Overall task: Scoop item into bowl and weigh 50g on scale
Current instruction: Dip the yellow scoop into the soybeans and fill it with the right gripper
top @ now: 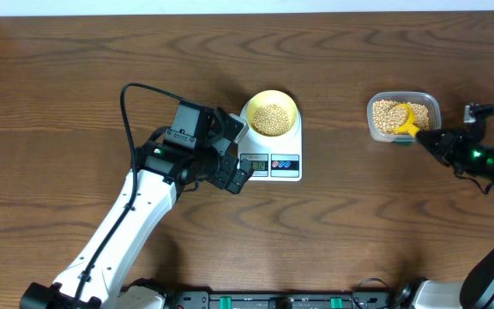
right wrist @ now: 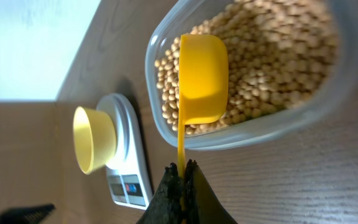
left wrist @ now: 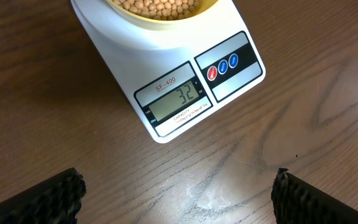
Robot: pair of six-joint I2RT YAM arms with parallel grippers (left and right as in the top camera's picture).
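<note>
Count: 1 scale [top: 270, 159], 1 bowl [top: 270, 113], 1 clear tub [top: 431, 110], 1 yellow scoop [right wrist: 201, 78]. Beans [left wrist: 160, 7] too many to count.
Bowl: pale yellow, round, on scale's rear half, part-filled w/ tan beans. Display [left wrist: 178, 99] reads 32.
My L gripper [left wrist: 179, 208]: spread wide, empty, just left of scale.
My R gripper [right wrist: 182, 180]: clamped on scoop handle, cup in tub on beans.

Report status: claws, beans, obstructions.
Left claw open beside scale. Right claw shut on scoop at tub. Bowl of beans on scale, reading 32. Nothing blocking.
</note>
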